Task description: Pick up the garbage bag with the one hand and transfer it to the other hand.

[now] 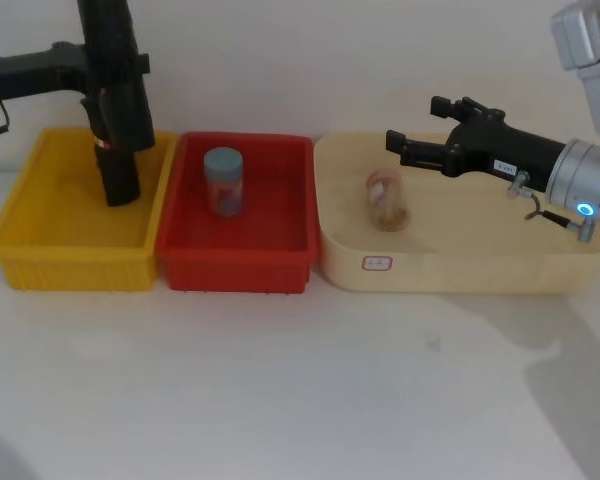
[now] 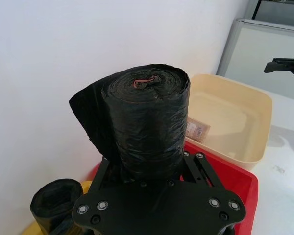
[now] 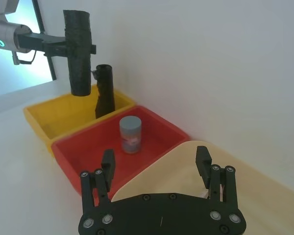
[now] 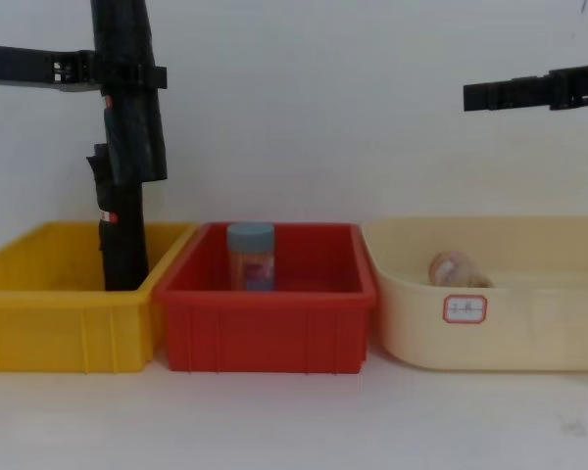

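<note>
The left pincer [image 1: 120, 68], on the arm with the green-lit ring, pinches the garbage bag [image 1: 108, 25], a thick black cylindrical roll of glossy plastic, around its middle. It holds the roll upright above the yellow plastic bin [image 1: 68, 268], lifted off the bin floor. The right pincer [image 1: 417, 124], black with a white label strip, hovers spread above the cream rounded tub [image 1: 460, 272], well apart from the roll. Risk one: the loose outer sheet [image 2: 85, 115] hangs free beside the roll, and a receiving grip that closes on this sheet alone would likely let the roll unwind or drop. Risk two: the roll's lower end hangs near the second black roll [image 1: 121, 180] standing in the yellow bin, and a low sideways move could topple it. Room for the transfer lies above the red plastic bin [image 1: 235, 272], where a short blue-lidded jar [image 1: 223, 180] reaches about rim height. The white wall [image 1: 300, 60] stands close behind the bins; the white surface [image 1: 280, 380] gives room toward the robot
</note>
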Controlling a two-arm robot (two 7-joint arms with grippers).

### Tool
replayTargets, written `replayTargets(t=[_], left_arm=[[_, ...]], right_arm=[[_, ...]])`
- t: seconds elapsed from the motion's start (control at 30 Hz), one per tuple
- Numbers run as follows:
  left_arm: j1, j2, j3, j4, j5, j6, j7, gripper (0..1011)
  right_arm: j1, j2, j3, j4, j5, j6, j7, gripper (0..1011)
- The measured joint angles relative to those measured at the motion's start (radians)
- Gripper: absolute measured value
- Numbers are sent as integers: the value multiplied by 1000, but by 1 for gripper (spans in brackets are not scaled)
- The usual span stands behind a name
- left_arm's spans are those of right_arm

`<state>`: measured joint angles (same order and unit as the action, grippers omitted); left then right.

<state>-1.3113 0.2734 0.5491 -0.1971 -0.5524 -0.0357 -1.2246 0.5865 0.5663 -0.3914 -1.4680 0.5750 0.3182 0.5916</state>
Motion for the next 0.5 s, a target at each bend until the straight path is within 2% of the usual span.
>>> replayTargets(t=[0.37, 0.5], left_arm=[[-28, -12, 19, 50, -6, -16, -25, 418], [-24, -10, 22, 37, -10, -14, -22, 418]], right_arm=[[7, -6, 3, 10, 28, 38, -24, 1002], [9, -9, 4, 16, 33, 46, -35, 1001]])
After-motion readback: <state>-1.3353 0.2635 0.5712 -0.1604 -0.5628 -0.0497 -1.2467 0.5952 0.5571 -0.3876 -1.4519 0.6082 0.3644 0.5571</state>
